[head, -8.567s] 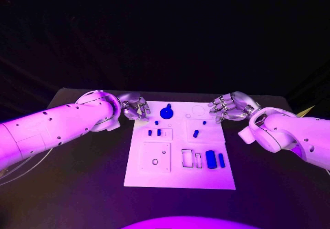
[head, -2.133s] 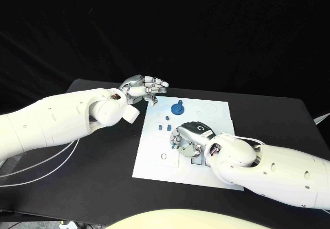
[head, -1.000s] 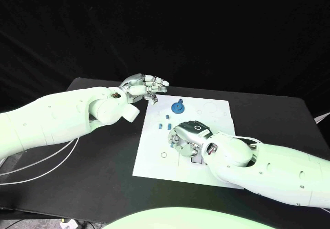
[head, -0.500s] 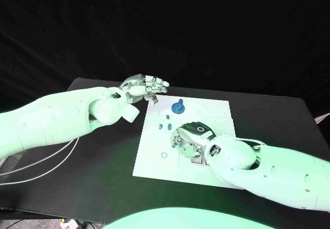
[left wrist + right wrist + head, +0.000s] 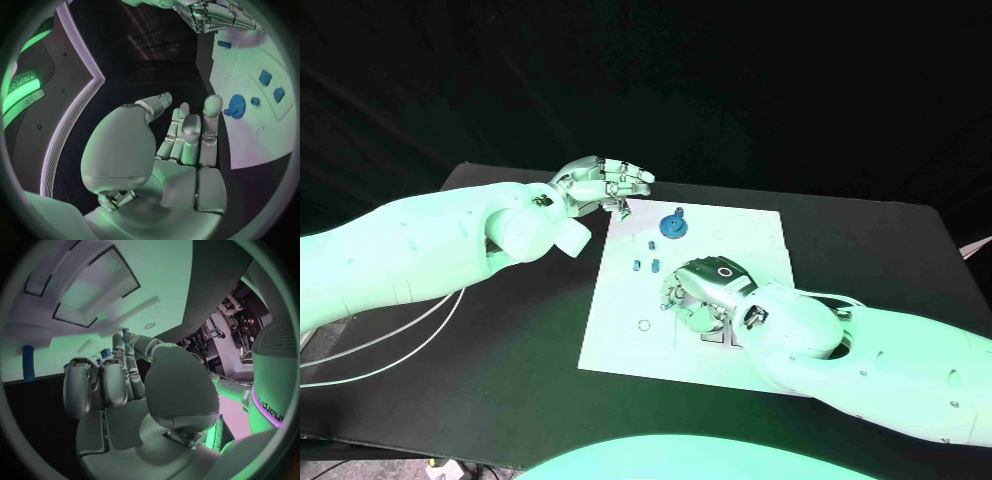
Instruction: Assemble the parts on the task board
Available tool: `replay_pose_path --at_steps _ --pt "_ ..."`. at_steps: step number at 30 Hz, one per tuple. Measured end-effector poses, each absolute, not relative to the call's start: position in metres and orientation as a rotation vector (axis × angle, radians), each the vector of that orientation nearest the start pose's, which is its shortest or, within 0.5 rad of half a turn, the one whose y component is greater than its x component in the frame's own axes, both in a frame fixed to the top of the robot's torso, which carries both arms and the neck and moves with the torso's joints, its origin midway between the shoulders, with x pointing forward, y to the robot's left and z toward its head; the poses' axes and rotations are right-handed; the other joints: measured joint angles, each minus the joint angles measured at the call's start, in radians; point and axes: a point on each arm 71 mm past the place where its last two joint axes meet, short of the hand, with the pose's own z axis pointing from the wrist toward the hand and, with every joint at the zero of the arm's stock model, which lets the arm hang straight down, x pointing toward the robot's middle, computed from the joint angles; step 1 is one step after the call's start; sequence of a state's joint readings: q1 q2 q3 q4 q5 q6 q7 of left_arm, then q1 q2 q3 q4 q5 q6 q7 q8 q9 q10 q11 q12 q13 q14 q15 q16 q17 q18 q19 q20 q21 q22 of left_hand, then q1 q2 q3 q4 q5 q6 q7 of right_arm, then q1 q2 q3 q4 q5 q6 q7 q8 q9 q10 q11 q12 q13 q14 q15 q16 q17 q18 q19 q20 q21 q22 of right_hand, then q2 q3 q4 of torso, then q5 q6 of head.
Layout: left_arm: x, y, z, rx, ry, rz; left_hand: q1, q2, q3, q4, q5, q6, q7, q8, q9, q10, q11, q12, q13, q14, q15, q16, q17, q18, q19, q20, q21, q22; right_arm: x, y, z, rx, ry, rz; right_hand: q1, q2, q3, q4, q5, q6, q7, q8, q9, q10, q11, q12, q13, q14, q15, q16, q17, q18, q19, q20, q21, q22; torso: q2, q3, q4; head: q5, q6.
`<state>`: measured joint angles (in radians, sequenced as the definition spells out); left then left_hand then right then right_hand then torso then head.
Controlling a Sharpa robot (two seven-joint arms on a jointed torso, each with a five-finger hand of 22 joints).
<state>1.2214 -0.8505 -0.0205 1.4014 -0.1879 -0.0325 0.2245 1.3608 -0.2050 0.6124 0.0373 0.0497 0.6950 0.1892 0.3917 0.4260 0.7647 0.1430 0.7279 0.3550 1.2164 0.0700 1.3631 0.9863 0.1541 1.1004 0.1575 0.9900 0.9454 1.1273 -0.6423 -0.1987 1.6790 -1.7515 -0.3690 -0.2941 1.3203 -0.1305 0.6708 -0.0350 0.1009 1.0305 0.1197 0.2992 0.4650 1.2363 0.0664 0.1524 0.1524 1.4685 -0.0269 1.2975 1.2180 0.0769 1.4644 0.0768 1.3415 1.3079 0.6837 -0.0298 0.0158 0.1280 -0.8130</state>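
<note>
1. The white board (image 5: 625,330) lies in the middle of the black table (image 5: 488,340). Black table shows all around the board, with wide open room on its left side.
2. My left hand (image 5: 603,184) hangs over the table just beside the board's far left corner. It is not touching the board.
3. My left hand's fingers (image 5: 187,131) are straight and close side by side, with nothing in them. My thumb sits a little apart.
4. My right hand (image 5: 701,290) is low over the middle of the board, palm down. My big white right arm covers the board's near right corner.
5. My right hand's fingers (image 5: 119,375) bend down toward the board. Something small and blue shows at the tips, but I cannot tell if I am holding it.
6. A round blue part (image 5: 672,226) with a little peg sits near the far edge of the board, between my two hands.
7. Two small blue parts (image 5: 643,266) lie side by side a bit nearer to me, just beside my right hand.
</note>
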Motion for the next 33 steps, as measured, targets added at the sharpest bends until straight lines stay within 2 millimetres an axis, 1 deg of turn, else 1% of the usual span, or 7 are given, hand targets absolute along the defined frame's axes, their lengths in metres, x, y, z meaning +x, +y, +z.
replay_pose_path --at_steps 8,22,23,28,30,31,33 --pt "0.508 0.232 -0.177 -0.930 1.695 -1.533 0.000 0.000 0.000 0.000 0.000 0.000 0.000 0.000 0.000 -0.004 0.004 0.000 -0.001 0.000 0.000 0.000 -0.002 0.000 0.000 0.000 0.000 0.000 0.394 -0.061 -0.244 -0.498 1.670 0.741 0.000 0.000 0.000 0.000 0.000 0.000 0.000 0.001 0.001 0.000 0.000 0.000 0.000 0.000 0.000 0.000 0.000 0.000 0.000 0.000 0.000 0.000 0.000 -0.0005 0.0005 -0.001 0.000" --pt "0.508 0.232 -0.177 -0.928 1.702 -1.534 0.000 0.000 0.000 0.000 0.000 0.000 0.000 0.000 0.000 -0.004 0.004 0.000 -0.001 0.000 0.000 0.000 -0.002 0.000 0.000 0.000 0.000 0.000 0.393 -0.056 -0.246 -0.509 1.683 0.733 0.000 0.000 0.000 0.000 0.000 -0.001 0.000 0.002 0.001 0.004 0.003 0.000 0.000 0.000 0.000 0.000 0.000 0.000 0.000 0.000 0.000 0.000 0.000 -0.0006 0.0008 -0.002 -0.001" --pt "0.508 0.232 -0.177 -0.928 1.702 -1.534 0.000 0.000 0.000 0.000 0.000 0.000 0.000 0.004 0.000 -0.004 0.004 0.000 -0.001 0.000 0.000 0.000 -0.002 0.000 0.000 0.000 0.000 0.000 0.393 -0.055 -0.246 -0.510 1.684 0.733 0.000 0.000 0.000 0.000 0.000 -0.002 -0.001 0.002 0.002 0.008 -0.001 0.000 0.000 0.000 0.000 0.000 0.000 0.000 0.000 0.000 0.000 0.000 0.000 -0.0006 0.0008 -0.002 -0.001" --pt "0.508 0.232 -0.177 -0.927 1.705 -1.534 0.000 0.000 0.000 0.000 0.000 0.000 0.000 0.005 0.000 -0.004 0.004 0.000 -0.001 0.000 0.000 0.000 -0.002 0.000 0.000 0.000 0.000 0.000 0.394 -0.053 -0.246 -0.515 1.687 0.732 0.000 0.000 0.000 0.000 0.000 -0.004 -0.001 0.000 0.004 0.015 -0.005 0.002 0.004 0.000 0.000 0.000 -0.001 0.000 0.000 0.000 0.000 0.000 0.000 -0.0007 0.0007 -0.002 -0.002" --pt "0.508 0.232 -0.177 -0.926 1.706 -1.534 0.000 0.000 0.000 0.000 0.000 0.000 0.000 0.005 0.000 -0.004 0.004 0.000 -0.001 0.000 0.000 0.000 -0.002 0.000 0.000 0.000 0.000 0.000 0.394 -0.052 -0.246 -0.518 1.689 0.730 -0.023 -0.004 -0.008 0.003 0.000 -0.026 0.007 -0.011 0.004 0.014 -0.011 -0.006 0.005 0.000 0.000 0.000 -0.003 0.000 0.000 0.000 0.000 0.000 0.000 -0.0007 0.0004 -0.002 -0.002" --pt "0.508 0.232 -0.177 -0.926 1.707 -1.535 0.000 0.000 0.000 0.000 0.000 0.000 0.000 0.005 0.000 -0.004 0.004 0.000 -0.001 0.000 0.000 0.000 -0.002 0.000 0.000 0.000 0.000 0.000 0.394 -0.052 -0.247 -0.519 1.690 0.729 -0.031 -0.012 -0.014 0.009 0.000 -0.040 0.010 -0.019 0.004 0.010 -0.010 -0.012 0.004 0.000 0.000 0.000 -0.004 0.000 0.000 0.000 0.000 0.000 0.000 -0.0008 0.0003 -0.002 -0.002" --pt "0.508 0.232 -0.177 -0.925 1.708 -1.535 0.000 0.000 0.000 0.000 0.000 0.000 0.000 0.005 0.000 -0.004 0.004 0.000 -0.001 0.000 0.000 0.000 -0.002 0.000 0.000 0.000 0.000 0.000 0.395 -0.052 -0.247 -0.518 1.694 0.724 -0.055 -0.019 -0.026 0.015 -0.010 -0.066 0.012 -0.038 -0.003 -0.008 -0.008 -0.021 0.004 0.000 0.000 0.000 -0.006 0.000 0.000 0.000 0.000 0.000 0.000 -0.0008 0.0004 -0.003 -0.002"
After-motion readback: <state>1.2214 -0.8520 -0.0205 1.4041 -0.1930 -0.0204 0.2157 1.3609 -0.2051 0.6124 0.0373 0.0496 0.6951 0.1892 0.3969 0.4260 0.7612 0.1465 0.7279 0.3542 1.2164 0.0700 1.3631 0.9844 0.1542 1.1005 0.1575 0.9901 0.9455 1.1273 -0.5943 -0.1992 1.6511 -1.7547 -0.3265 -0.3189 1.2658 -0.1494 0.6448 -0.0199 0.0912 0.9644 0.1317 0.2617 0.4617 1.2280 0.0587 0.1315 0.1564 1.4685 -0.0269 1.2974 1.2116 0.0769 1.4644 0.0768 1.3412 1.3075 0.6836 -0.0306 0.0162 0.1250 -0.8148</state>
